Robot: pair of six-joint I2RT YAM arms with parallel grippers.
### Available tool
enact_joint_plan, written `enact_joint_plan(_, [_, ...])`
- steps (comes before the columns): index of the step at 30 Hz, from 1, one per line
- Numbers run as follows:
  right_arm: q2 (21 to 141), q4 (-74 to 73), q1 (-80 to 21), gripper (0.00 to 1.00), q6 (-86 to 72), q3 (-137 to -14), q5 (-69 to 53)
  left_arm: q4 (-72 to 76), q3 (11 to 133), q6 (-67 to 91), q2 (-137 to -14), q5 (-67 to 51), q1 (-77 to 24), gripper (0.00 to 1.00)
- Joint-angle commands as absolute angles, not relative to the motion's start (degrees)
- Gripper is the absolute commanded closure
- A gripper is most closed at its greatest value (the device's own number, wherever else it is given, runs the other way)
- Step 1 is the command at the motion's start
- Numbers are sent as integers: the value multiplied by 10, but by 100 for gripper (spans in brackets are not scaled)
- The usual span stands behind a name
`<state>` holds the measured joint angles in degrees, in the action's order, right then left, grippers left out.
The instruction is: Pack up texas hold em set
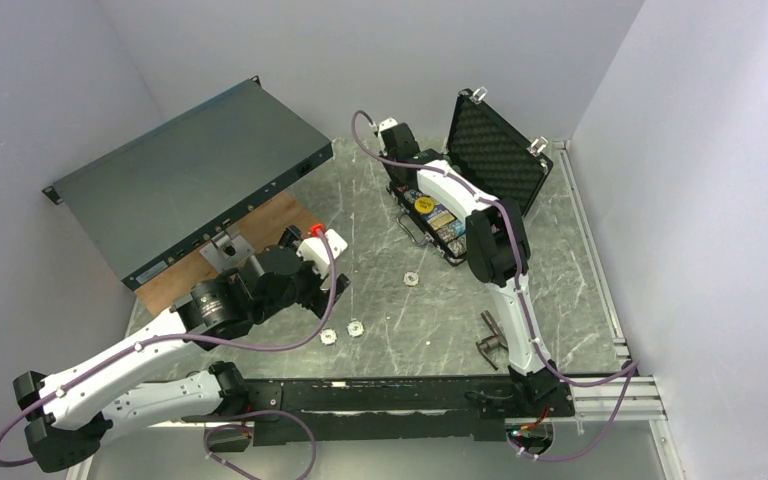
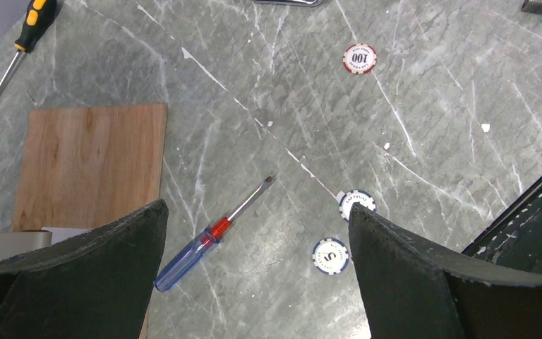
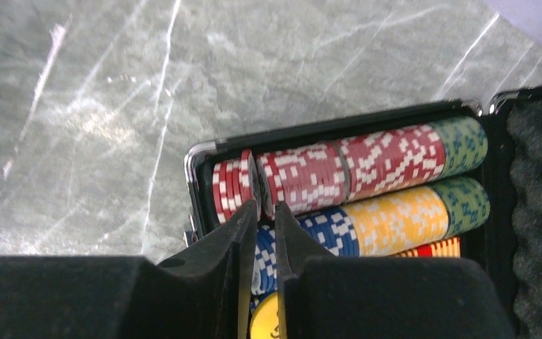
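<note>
Hovering over the grey table (image 1: 560, 300), the left gripper (image 2: 257, 212) has its fingers spread wide with nothing between them. Its own camera cuts both fingers off at the bottom edge. One blue-edged chip (image 2: 356, 203) lies right at the edge of the right finger, and a second blue-edged chip (image 2: 330, 256) lies just beside it, between the fingers. A blue-handled screwdriver (image 2: 208, 240) lies nearer the left finger, which hides part of a wooden board (image 2: 92, 162). A yellow-handled screwdriver (image 2: 25, 32) is cut off at the top corner. Farther off sits a red chip (image 2: 360, 58) marked 100.

From overhead the three loose chips are only pale dots, too small to read. That view alone shows the flat grey metal box (image 1: 190, 175) at the far left; it also shows a dark metal tool (image 1: 488, 338) near the right arm's base.

Right of centre the black case (image 3: 339, 126) lies open, its foam lid (image 1: 495, 150) raised. From above, the right arm hides most of the contents. The right wrist view shows rows of chips (image 3: 367, 166) standing on edge in red, green, blue and yellow. It also shows a yellow disc (image 3: 265, 325), partly hidden by the fingers. The right gripper (image 3: 262, 208) hangs over the case's end with its tips at the red row and its fingers a narrow slit apart. Nothing shows between them, and whether they touch a chip cannot be told.
</note>
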<state>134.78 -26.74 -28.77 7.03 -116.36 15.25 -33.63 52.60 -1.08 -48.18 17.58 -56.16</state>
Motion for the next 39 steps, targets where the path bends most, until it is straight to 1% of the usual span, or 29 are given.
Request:
enact_joint_plan(1, [1359,-250,-282,80,52,-1220,128,-313,534,-13,-489,160,-554,1])
enact_joint_plan(5, [1376,-257,-278,79,42,-1243,115,-312,534,-12,-492,153,-549,1])
enact_joint_plan(13, [1392,-247,-274,79,28,-1243,88,-311,536,-12,-500,144,-540,1])
enact_joint_plan(15, [1396,-246,-271,82,22,-1235,106,-311,536,-11,-501,144,-538,1])
enact_joint_plan(19, [1387,-236,-265,94,15,-1200,137,-311,535,-11,-502,147,-537,1])
enact_joint_plan(24, [1362,-227,-266,98,13,-1161,140,-309,535,-10,-506,140,-532,1])
enact_joint_plan(25, [1356,-226,-265,97,13,-1157,136,-309,536,-9,-509,141,-532,1])
enact_joint_plan(27, [1344,-226,-266,91,14,-1157,125,-310,536,-9,-513,141,-532,1])
enact_joint_plan(32, [1333,-272,-267,79,13,-1218,115,-308,535,-5,-524,144,-530,1])
enact_joint_plan(35, [1309,-263,-267,75,15,-1205,113,-311,537,-4,-533,151,-529,1])
enact_joint_plan(39, [1304,-264,-265,75,7,-1195,112,-311,538,-4,-540,160,-528,1])
